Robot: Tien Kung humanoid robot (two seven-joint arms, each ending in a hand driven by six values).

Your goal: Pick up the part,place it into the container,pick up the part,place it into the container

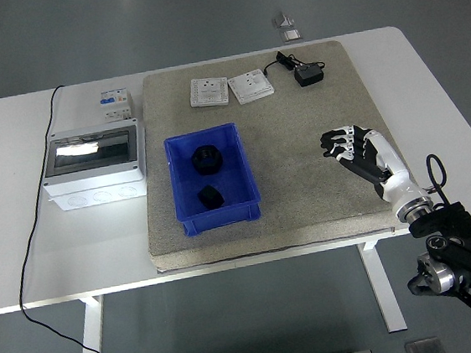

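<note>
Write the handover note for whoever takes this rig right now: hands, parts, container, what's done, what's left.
Right hand: over the grey mat, right of the container, fingers loosely curled, holding nothing. Left hand: not in view.
Blue container: on the mat's left part, upright.
Parts: two black parts lie inside it, one toward the far end, one nearer.
Done: both parts appear to be in the container.
Left: probably nothing of the pick-and-place itself; no other loose black part shows on the mat. The two white socket plates and the black adapter sit at the mat's far edge, untouched.
</note>
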